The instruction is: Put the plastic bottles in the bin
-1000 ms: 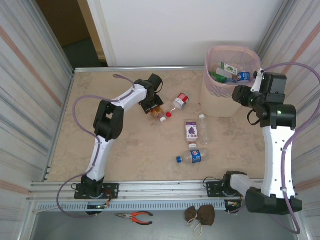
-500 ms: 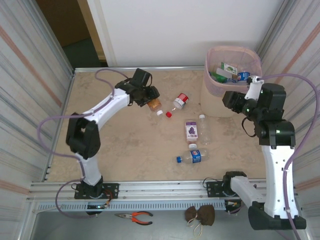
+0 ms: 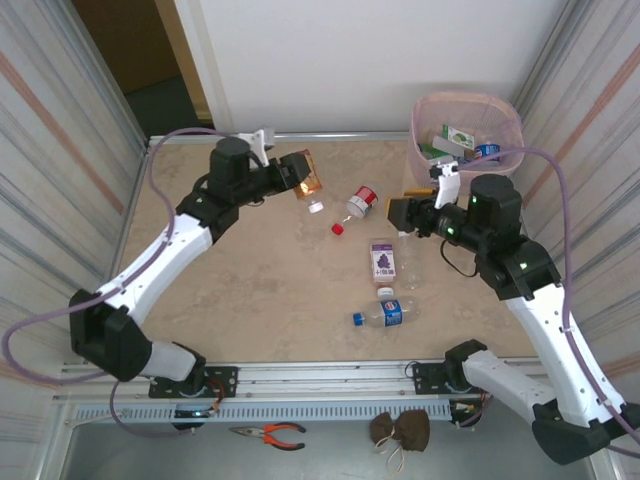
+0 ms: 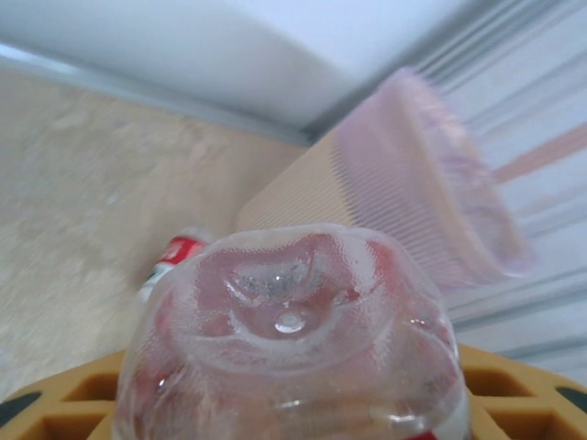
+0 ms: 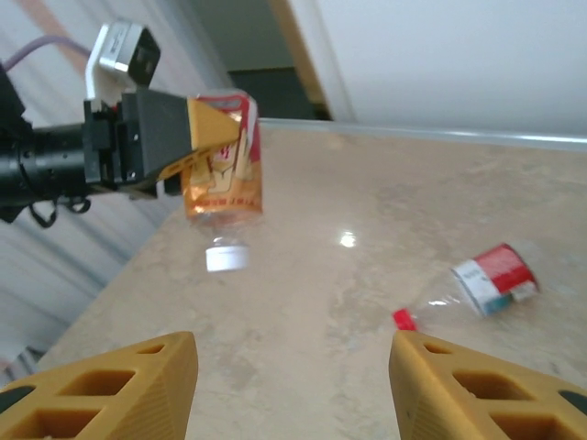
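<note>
Top external view: the surface (image 3: 250,290) carries the bin (image 3: 505,112) at far right, with bottles inside. Left jaws pinch an orange-brown bottle (image 3: 306,176) aloft, far centre. Right jaws are spread and empty, just left of the bin. Between the arms lie a blue-labelled bottle (image 3: 385,312), a purple-labelled bottle (image 3: 383,260), a clear bottle (image 3: 406,246) and a red-labelled bottle (image 3: 359,203).

**Colour rundown**

Bin (image 3: 470,97): pale pink mesh rim, beige lower body.
Far-left orange-brown bottle (image 3: 307,175): orange-and-red label, white cap.
Centre bottle (image 3: 360,202): red-and-white label, red cap.
Right of centre: purple-label bottle (image 3: 383,260) beside a clear bottle (image 3: 405,250) with a white cap.
Nearest bottle (image 3: 388,312): clear, blue label, blue cap.
Table (image 3: 250,290): beige, marbled.
Left arm (image 3: 150,265) and right arm (image 3: 545,310): white, black joints.
Right gripper (image 5: 292,353) fingers (image 5: 138,390): mustard yellow.
Pliers (image 3: 268,432), near edge: orange handles.
</note>
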Motion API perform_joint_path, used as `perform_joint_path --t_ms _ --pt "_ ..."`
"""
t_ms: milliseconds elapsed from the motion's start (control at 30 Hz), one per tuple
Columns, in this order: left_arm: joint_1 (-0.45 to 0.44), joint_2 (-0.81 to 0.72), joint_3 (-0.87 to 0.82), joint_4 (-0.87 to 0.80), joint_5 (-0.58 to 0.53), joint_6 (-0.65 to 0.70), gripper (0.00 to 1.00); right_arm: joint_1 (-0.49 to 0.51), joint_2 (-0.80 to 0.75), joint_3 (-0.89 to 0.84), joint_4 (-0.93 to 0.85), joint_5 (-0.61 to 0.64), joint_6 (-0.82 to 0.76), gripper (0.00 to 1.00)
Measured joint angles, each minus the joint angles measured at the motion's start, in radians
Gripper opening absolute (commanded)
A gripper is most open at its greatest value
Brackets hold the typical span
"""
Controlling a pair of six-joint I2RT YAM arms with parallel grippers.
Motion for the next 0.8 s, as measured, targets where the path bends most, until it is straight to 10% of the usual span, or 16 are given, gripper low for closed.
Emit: perform_joint_path --t_ms 800 --pt "-0.044 -0.277 -0.003 0.246 0.505 0.238 0.52 0.296 0.169 0.109 0.418 -0.232 -0.025 0.83"
